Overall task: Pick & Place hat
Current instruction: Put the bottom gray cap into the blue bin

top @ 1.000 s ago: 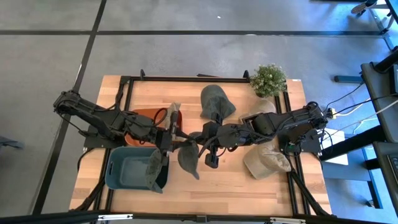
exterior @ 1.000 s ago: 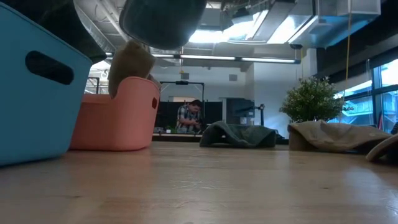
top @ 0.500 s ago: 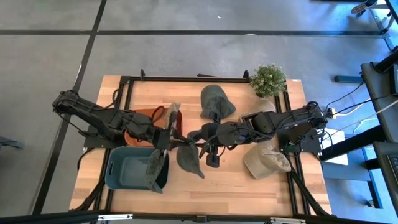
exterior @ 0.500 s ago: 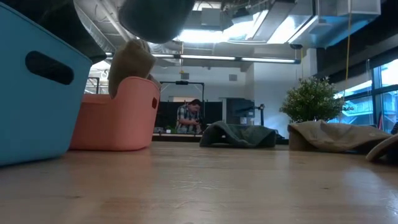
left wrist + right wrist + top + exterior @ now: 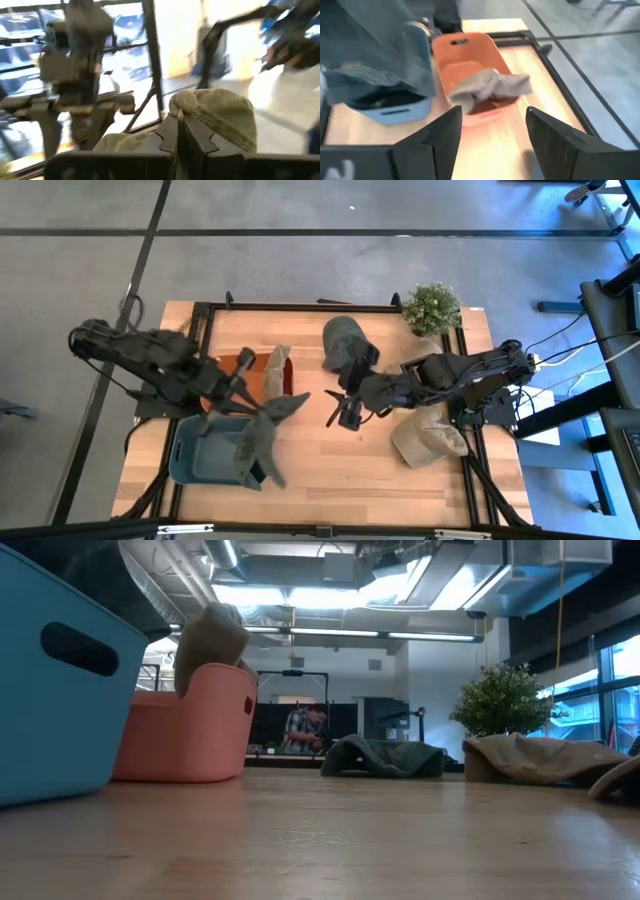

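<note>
- The grey-green hat (image 5: 268,420) hangs in the lower-left middle of the high view, over the right edge of the blue bin (image 5: 200,465). We judge it is held high there so it can drop into that bin.
- The left gripper (image 5: 181,131) has its fingers pinched tight on a fold of the hat's crown. In the left wrist view the cloth bulges up on both sides of the closed tips, so the hat dangles from a small bite of fabric.
- The left arm is blurred in the high view, so we can place the hat only roughly. It seems partly over the bin and partly over the bare table (image 5: 330,470).
- The right gripper (image 5: 338,413) sits at the centre of the high view, apart from the hat, fingers spread wide with nothing between them. Its own camera shows the two fingers (image 5: 440,137) far apart, facing both bins, which suits an arm that has let go.
- The blue bin already has another dark hat (image 5: 243,452) draped over its right wall.
- The orange bin (image 5: 262,376), just above the blue one in the high view, holds a tan hat (image 5: 487,86) that slumps across its rim.
- Further out, a dark green hat (image 5: 347,343) lies at upper centre of the table, and two tan hats (image 5: 428,437) rest at the right side, near a small potted plant (image 5: 432,307) at the upper right corner.
</note>
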Robot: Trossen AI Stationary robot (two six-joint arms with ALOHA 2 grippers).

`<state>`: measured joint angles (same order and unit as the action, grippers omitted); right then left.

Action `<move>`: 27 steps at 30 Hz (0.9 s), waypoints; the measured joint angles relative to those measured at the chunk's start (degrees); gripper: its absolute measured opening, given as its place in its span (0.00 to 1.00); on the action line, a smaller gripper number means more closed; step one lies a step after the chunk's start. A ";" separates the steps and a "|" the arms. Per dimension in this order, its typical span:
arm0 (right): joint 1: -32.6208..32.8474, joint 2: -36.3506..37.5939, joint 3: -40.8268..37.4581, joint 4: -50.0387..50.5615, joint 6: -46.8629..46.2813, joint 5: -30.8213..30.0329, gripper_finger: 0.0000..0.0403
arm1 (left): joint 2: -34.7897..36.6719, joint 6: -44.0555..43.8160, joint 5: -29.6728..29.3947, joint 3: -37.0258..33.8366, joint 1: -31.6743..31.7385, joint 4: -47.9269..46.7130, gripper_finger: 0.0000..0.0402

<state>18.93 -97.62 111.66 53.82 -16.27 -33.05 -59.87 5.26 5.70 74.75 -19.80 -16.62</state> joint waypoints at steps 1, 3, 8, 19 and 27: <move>-0.01 -0.02 -0.01 0.89 -0.52 -0.29 0.55 | 0.36 -1.09 0.74 1.35 -0.17 -1.73 0.02; -0.10 -0.19 -0.01 2.17 -1.83 -0.36 0.55 | 0.83 -2.50 2.55 3.86 -0.91 -6.72 0.02; -0.08 -0.33 -0.05 3.21 -4.46 -0.38 0.55 | 2.05 -2.53 -0.65 6.84 -6.02 -13.99 0.01; -0.08 -0.33 -0.47 3.63 -6.11 -0.48 0.55 | 7.38 -7.34 -33.33 2.21 -27.40 -18.42 0.01; -1.25 -0.33 -0.47 3.43 -6.02 -0.49 0.55 | 9.82 -15.69 -43.45 -5.41 -37.24 -17.55 0.01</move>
<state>17.68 -97.95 111.20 57.26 -22.28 -33.54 -50.05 -10.43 -37.75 69.34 -57.05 -34.17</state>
